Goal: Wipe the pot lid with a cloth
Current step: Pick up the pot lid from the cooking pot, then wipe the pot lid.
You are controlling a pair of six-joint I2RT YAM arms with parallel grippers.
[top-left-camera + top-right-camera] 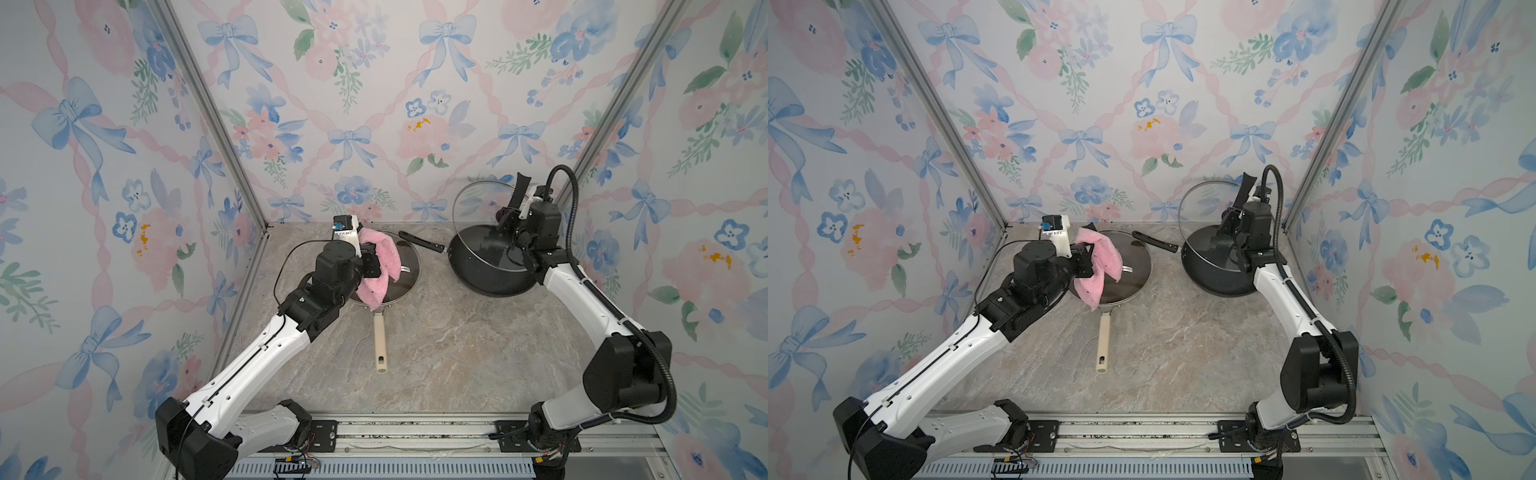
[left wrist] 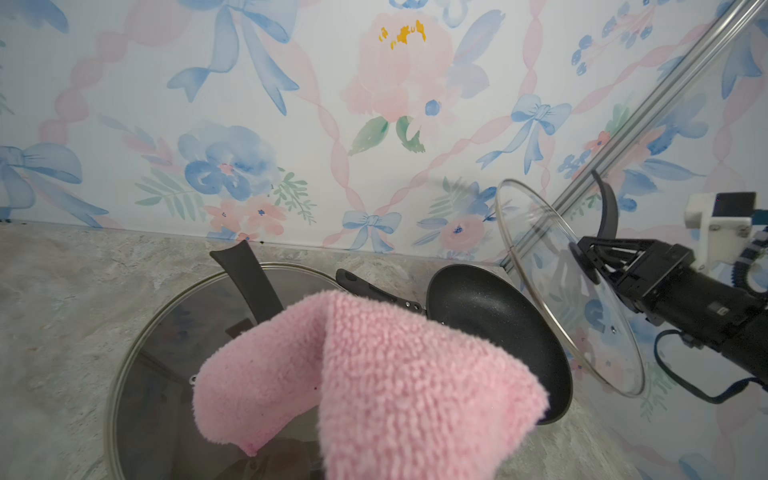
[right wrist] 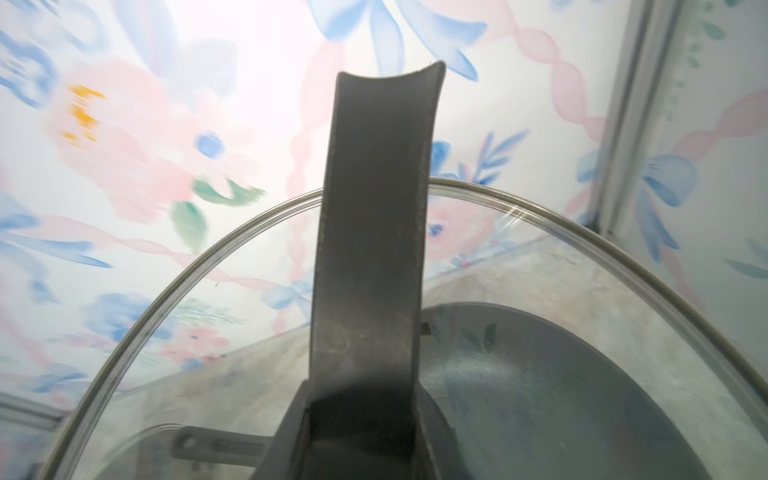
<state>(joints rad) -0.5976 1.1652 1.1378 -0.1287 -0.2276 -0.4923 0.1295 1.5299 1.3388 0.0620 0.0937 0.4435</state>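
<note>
My right gripper (image 1: pixel 509 216) is shut on the black handle (image 3: pixel 374 232) of a glass pot lid (image 1: pixel 478 208). It holds the lid tilted on edge above a black pan (image 1: pixel 486 270) at the back right. The lid also shows in the left wrist view (image 2: pixel 573 299). The pink fuzzy cloth (image 1: pixel 386 253) hangs folded from my left gripper (image 1: pixel 374 259), which is shut on it. In the left wrist view the cloth (image 2: pixel 395 374) covers the jaws. The cloth hangs over a second glass lid (image 1: pixel 405 270), well left of the raised lid.
The second lid rests on a pan with a beige handle (image 1: pixel 380 345) pointing toward the front. The black pan's long handle (image 1: pixel 419 242) points left toward that pan. Patterned walls close the back and both sides. A metal rail (image 1: pixel 415 432) runs along the front.
</note>
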